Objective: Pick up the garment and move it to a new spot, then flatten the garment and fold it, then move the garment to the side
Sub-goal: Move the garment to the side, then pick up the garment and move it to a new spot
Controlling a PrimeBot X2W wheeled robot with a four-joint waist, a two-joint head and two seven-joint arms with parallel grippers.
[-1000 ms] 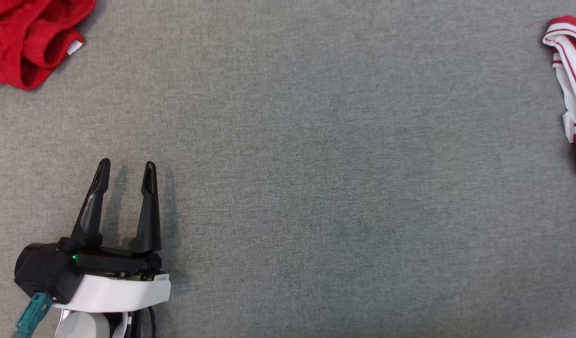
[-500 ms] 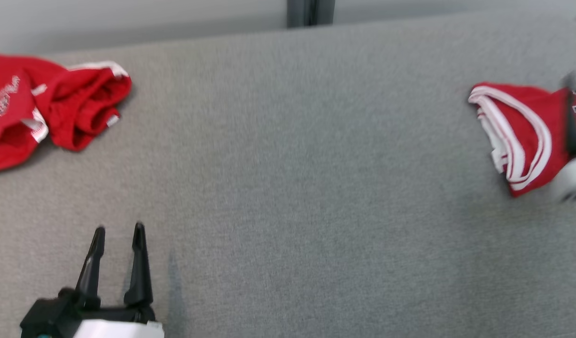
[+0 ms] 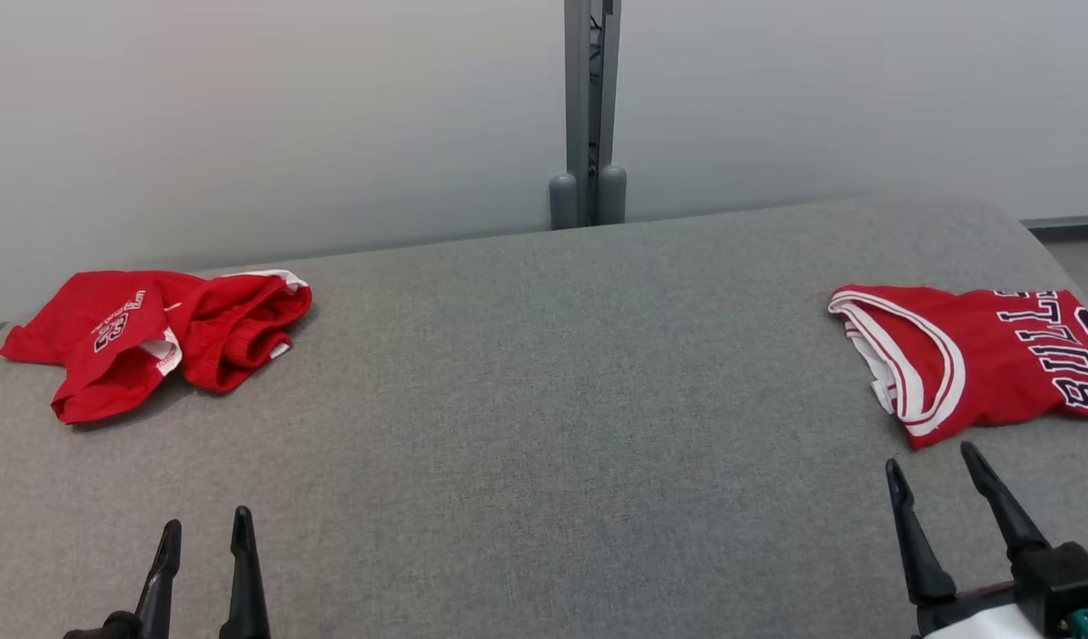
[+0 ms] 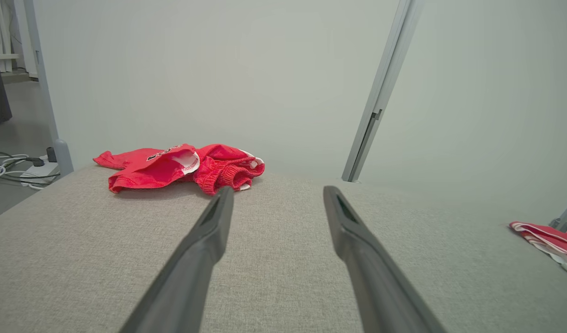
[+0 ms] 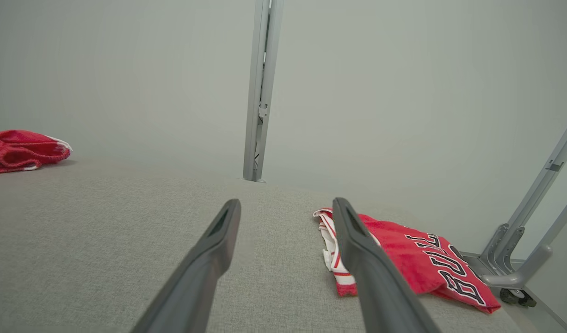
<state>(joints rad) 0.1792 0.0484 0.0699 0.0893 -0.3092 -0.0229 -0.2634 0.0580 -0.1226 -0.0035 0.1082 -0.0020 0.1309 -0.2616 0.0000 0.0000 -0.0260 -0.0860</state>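
Grey cloth under me: the counter (image 3: 544, 399) is covered in a coarse woven fabric, matt, with a fine heathered grain. On my right, the jersey (image 3: 979, 364) is a smooth red knit, soft-looking, with white banded trim and flat black letters edged in white. Over on my left, the shorts (image 3: 153, 337) are red cloth too, rumpled, with a ribbed waistband and a white lining showing. My left gripper (image 3: 206, 519) and right gripper (image 3: 928, 457) both look like dark matt plastic, smooth, with hardly any shine. Behind, the wall panels (image 3: 242, 115) are pale, frosted-looking and even. The post (image 3: 588, 115) between them is smooth grey metal.
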